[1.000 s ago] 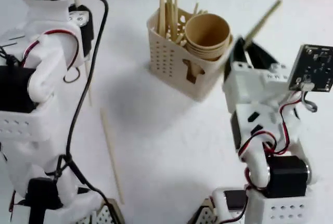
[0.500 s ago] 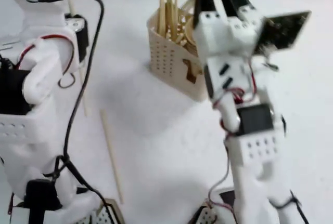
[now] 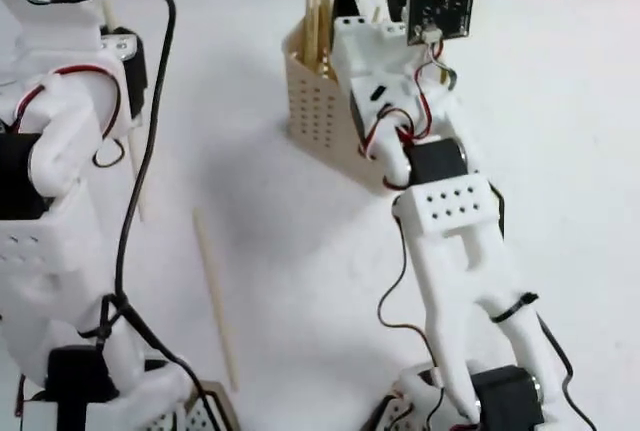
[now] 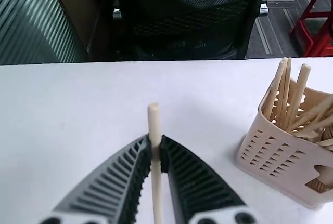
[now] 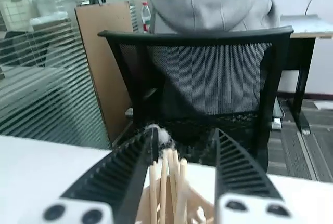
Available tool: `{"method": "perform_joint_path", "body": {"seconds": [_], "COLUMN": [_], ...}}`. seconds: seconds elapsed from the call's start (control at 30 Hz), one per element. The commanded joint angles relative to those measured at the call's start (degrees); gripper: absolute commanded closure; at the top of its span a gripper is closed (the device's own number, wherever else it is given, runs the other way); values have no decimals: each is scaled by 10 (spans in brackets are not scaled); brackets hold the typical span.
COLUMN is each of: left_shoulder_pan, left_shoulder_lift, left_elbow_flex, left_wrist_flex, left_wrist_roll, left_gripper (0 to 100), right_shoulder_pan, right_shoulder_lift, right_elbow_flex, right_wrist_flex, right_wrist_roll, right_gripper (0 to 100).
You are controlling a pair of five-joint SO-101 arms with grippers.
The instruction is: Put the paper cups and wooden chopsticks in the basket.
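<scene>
My left gripper (image 4: 155, 150) is shut on a wooden chopstick (image 4: 154, 125), whose tip sticks out past the fingertips above the white table. In the high view that chopstick (image 3: 134, 183) runs along the left arm (image 3: 70, 121). The cream basket (image 3: 322, 111) stands at the back middle with several chopsticks (image 3: 317, 21) upright in it. My right gripper (image 5: 184, 143) hangs open right over the basket, its jaws on either side of the upright chopsticks (image 5: 167, 187). In the high view the right gripper (image 3: 350, 1) covers the basket's inside. One loose chopstick (image 3: 214, 296) lies on the table.
The basket (image 4: 281, 156) stands to one side, ahead of the left gripper. A black cable (image 3: 140, 181) hangs along the left arm. A black office chair (image 5: 208, 78) stands beyond the table's far edge. White table lies open between the arms.
The right arm swung from the basket's right side, holding a chopstick, to over the basket; its jaws now hold nothing. The left arm shifted slightly left.
</scene>
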Motion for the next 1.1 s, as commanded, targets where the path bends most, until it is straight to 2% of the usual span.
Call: {"method": "perform_joint_path", "body": {"seconds": [0.0, 0.1, 0.23, 0.33, 0.43, 0.57, 0.67, 0.87, 1.07], "left_shoulder_pan": [-3, -1, 0, 1, 36, 75, 96, 147, 198], "left_shoulder_lift": [-18, -18, -18, -18, -22, -22, -19, -17, -16], "left_elbow_flex": [-24, -24, -24, -25, -28, -27, -25, -24, -23], "left_wrist_flex": [-32, -58, -84, -102, -133, -182, -220, -313, -416], "left_wrist_roll": [-5, -4, -4, -4, -4, -4, -4, -4, -4], "left_gripper": [976, 976, 976, 976, 976, 976, 976, 976, 976], "right_shoulder_pan": [-16, -20, -20, -19, -19, -20, -19, -36, -46], "right_shoulder_lift": [-58, -98, -148, -171, -182, -206, -244, -341, -418], "right_elbow_flex": [-74, -115, -127, -113, -86, -47, -4, 149, 344], "right_wrist_flex": [85, 179, 294, 364, 407, 471, 507, 522, 408], "right_wrist_roll": [8, 8, 8, 8, 13, 82, 88, 92, 87], "right_gripper": [844, 883, 981, 970, 970, 969, 969, 964, 967]}}
